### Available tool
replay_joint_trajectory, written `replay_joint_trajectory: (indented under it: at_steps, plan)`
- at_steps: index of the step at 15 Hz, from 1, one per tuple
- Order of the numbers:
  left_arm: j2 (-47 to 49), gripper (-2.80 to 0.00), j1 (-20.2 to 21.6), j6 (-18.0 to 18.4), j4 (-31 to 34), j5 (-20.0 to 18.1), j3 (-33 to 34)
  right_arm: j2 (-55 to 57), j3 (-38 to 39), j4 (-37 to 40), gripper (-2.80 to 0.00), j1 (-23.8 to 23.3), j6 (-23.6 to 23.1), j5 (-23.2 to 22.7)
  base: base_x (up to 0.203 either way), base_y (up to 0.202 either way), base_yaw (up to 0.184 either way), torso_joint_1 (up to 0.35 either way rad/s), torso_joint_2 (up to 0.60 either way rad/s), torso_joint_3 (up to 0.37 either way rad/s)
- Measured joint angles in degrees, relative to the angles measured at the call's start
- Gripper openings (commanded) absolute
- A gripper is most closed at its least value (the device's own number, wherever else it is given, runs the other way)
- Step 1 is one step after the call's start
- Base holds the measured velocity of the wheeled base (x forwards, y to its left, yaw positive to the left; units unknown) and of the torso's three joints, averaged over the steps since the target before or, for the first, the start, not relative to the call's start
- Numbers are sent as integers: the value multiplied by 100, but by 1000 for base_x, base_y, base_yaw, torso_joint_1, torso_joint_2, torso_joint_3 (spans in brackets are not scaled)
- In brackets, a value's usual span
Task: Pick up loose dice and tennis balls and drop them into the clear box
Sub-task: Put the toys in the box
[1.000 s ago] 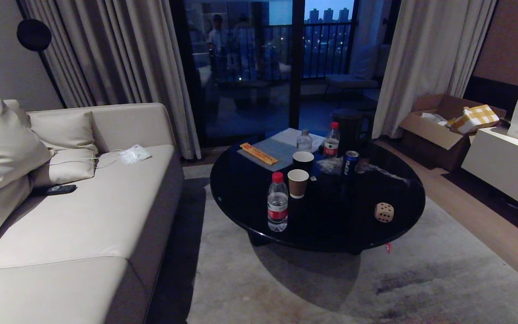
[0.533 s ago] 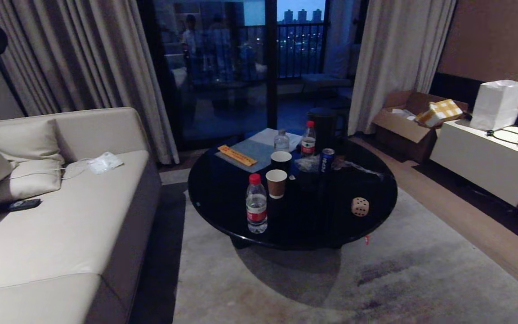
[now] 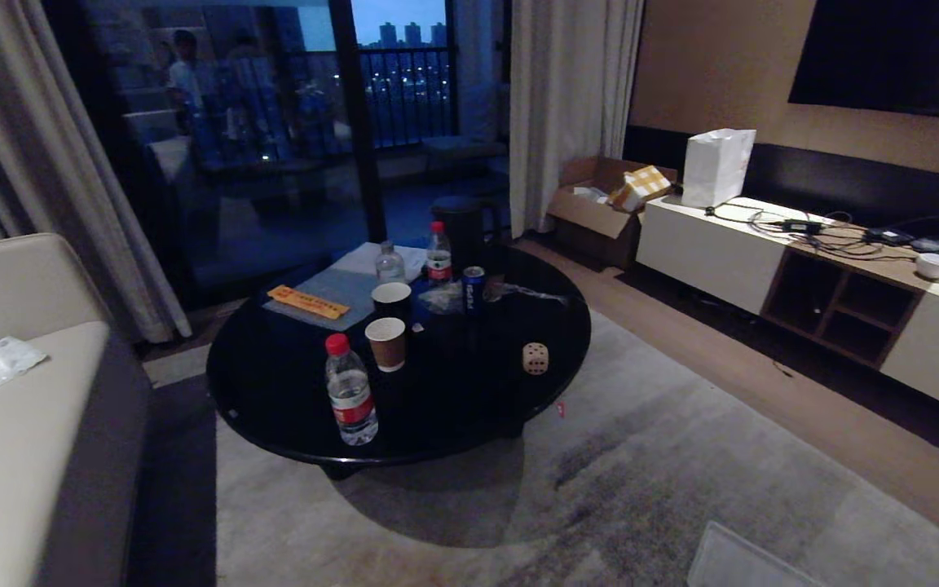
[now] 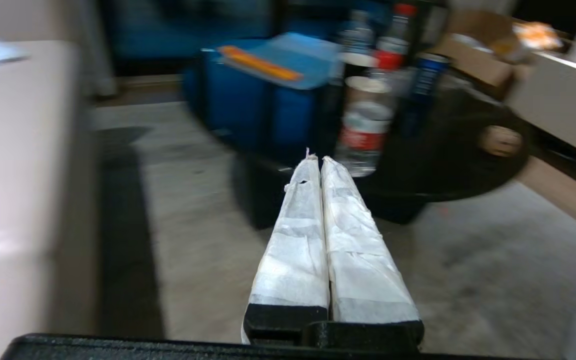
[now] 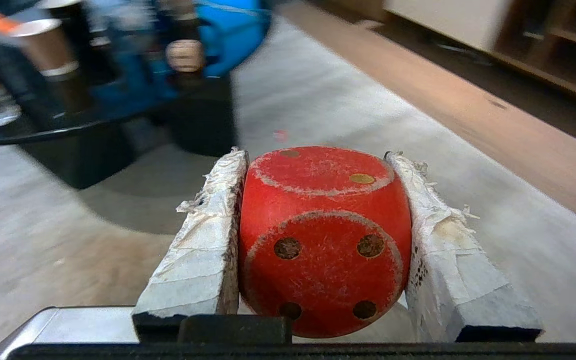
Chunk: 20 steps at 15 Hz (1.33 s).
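I've got the red die clamped between the two padded fingers of my right gripper, carried low over the grey rug, so that one is picked and only needs dropping. My left gripper has its fingers pressed together on nothing and points toward the round black bench; it's idle.

Left to do, as I read it: the beige die sits loose near the bench's right edge, well apart from the cups. A pale translucent corner at the bottom right of the head view looks like the clear box, on the rug, though only that corner shows. I see no tennis ball anywhere in these views.

Around the beige die there is clutter I'd mind on the later reach: a water bottle near the front edge, a brown paper cup, a dark cup, a can and more bottles further back. A sofa stands to my left, a low cabinet to my right. Nothing lies between me and the box corner.
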State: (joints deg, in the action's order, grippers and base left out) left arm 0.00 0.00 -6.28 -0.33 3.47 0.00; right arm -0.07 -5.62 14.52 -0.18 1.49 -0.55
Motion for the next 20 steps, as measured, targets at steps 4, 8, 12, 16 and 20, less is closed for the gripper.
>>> replay_joint_trajectory:
  at_steps: [4, 8, 12, 16, 20]
  plan:
    - [0, -280, 0, 0, 0, -1, 0, 0, 0, 0, -280, 0, 0, 6, 1, 10, -165, 5, 3, 3]
    - [0, -280, -2, 0, 0, 0, 0, 0, 0, -2, -280, 0, 0, 4, 0, 9, -161, 3, 1, 4]
    - [0, -280, -2, -1, 0, 0, 0, 0, 0, 0, -280, 0, -1, 2, 1, 9, -161, 6, 3, 2]
    - [0, -280, 0, 2, 2, 0, 0, 0, 0, -1, -280, 0, 0, 2, 1, 9, -164, -1, 1, 2]
    - [0, -280, 0, 0, 2, 0, 0, 0, 0, -2, -280, 0, 0, 4, 1, 10, -162, 4, 4, 2]
